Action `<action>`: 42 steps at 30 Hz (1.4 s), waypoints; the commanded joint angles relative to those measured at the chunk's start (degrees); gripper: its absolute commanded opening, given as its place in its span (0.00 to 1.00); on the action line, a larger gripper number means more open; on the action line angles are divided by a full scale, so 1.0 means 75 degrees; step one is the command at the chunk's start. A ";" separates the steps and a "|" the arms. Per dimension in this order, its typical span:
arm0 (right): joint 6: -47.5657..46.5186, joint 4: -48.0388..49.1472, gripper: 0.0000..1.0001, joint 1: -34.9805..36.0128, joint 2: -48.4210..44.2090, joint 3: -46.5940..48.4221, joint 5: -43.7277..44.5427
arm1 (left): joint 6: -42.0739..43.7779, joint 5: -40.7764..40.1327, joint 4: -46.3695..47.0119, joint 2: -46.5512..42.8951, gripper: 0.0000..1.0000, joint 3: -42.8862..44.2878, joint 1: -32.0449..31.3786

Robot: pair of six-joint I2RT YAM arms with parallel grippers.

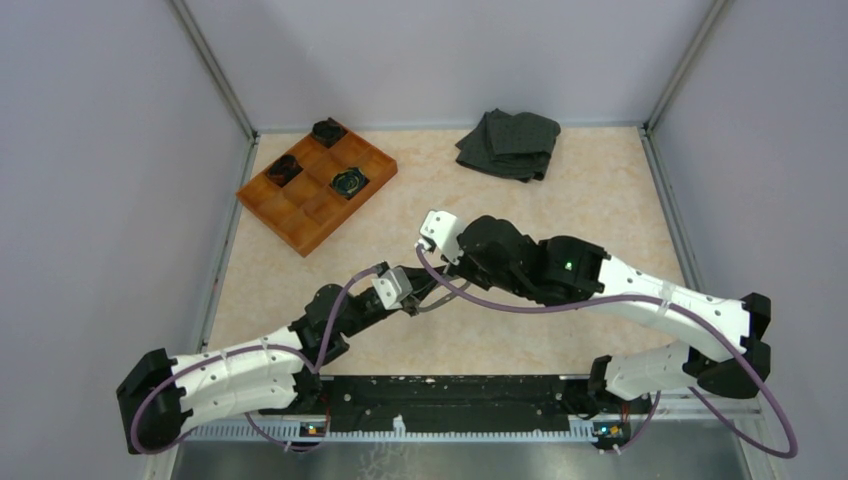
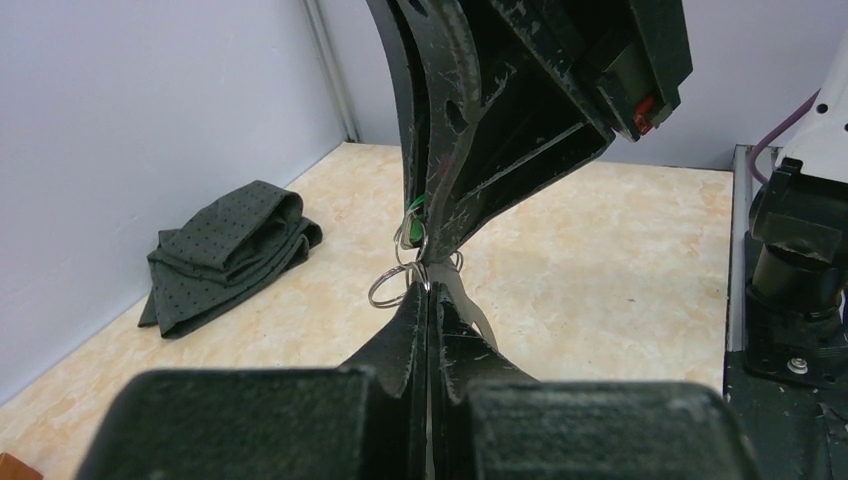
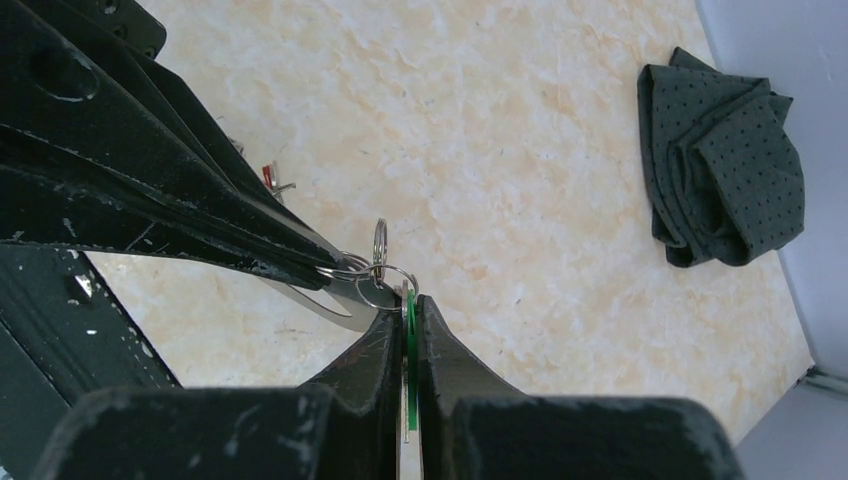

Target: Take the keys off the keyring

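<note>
The left gripper [image 2: 427,292] and the right gripper [image 3: 408,302] meet tip to tip above the middle of the table [image 1: 560,210], well clear of its edges. The left claw is pinched tight on a grey strap, which sticks out past its fingers. The right claw is clamped on a thin green flat piece [image 3: 410,350]. The keyring [image 3: 380,240] hangs between the two tips, off the table, with several thin wire loops bunched together there.

A small grey piece with a red mark [image 3: 270,178] is a fitting on the left gripper.

Open tabletop lies all round the meeting point. The orange tray [image 1: 300,225] with its black round objects [image 1: 350,181] sits at the far left, close to the left wall. A folded dark dotted cloth [image 1: 510,143] lies at the far right against the back wall. Grey walls close off the left, back and right sides. The black base rail [image 1: 450,400] runs along the near edge.

A green lamp [image 1: 568,265] glows on the right arm. Any lettering on the arms is too small to read.
</note>
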 commanded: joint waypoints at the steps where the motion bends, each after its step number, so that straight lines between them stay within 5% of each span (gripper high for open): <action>1: -0.0175 0.0095 0.00 -0.0189 -0.0138 0.0213 -0.0003 | -0.0044 0.0236 0.0805 -0.0113 0.00 -0.0042 -0.0043; 4: -0.0231 0.0152 0.00 -0.0140 -0.0242 0.0355 -0.0486 | -0.0056 0.0147 0.0599 -0.0037 0.01 0.0072 -0.0049; 8: -0.0318 0.0151 0.00 -0.0045 -0.0296 0.0512 -0.0659 | -0.0152 0.0095 0.0450 0.0078 0.24 0.0154 -0.0048; 10: -0.0359 0.0154 0.00 -0.0014 -0.0300 0.0517 -0.0677 | -0.0176 0.0101 0.0444 0.0121 0.27 0.0168 -0.0045; 35: -0.0207 0.0075 0.00 0.0186 -0.0197 0.0613 -0.0584 | -0.0015 0.0162 0.0288 0.0647 0.27 0.0643 -0.0048; 42: -0.0126 0.0134 0.00 0.0211 -0.0290 0.0403 -0.0362 | 0.0028 0.0032 0.0111 0.0901 0.15 0.0684 -0.0043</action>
